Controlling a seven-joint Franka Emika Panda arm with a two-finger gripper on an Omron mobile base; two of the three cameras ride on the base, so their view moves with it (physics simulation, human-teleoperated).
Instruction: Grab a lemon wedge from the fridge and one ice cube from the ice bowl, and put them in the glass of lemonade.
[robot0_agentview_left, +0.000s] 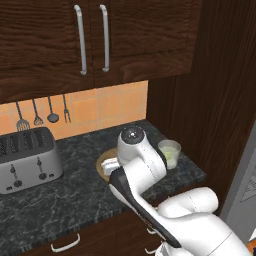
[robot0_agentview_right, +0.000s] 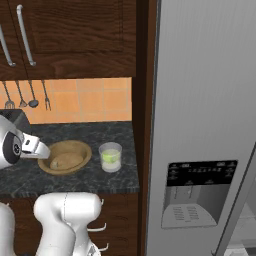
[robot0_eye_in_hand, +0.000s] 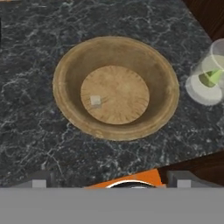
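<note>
The hand view is looking straight down into the bowl (robot0_eye_in_hand: 116, 87), showing one small pale ice cube (robot0_eye_in_hand: 95, 100) lying on its flat bottom left of centre, and a green wedge (robot0_eye_in_hand: 211, 77) sitting in the glass (robot0_eye_in_hand: 205, 74) just right of the bowl; the gripper (robot0_eye_in_hand: 111, 180) is hovering above the bowl's near rim with its jaws wide apart. In the left base view the arm is hiding most of the bowl (robot0_agentview_left: 103, 165), while a toaster (robot0_agentview_left: 27, 159) is standing well to the left on the counter (robot0_agentview_left: 75, 200). The right base view is showing the fridge (robot0_agentview_right: 205, 125) right of the counter, its dispenser panel (robot0_agentview_right: 200, 192) carrying writing too small to read.
</note>
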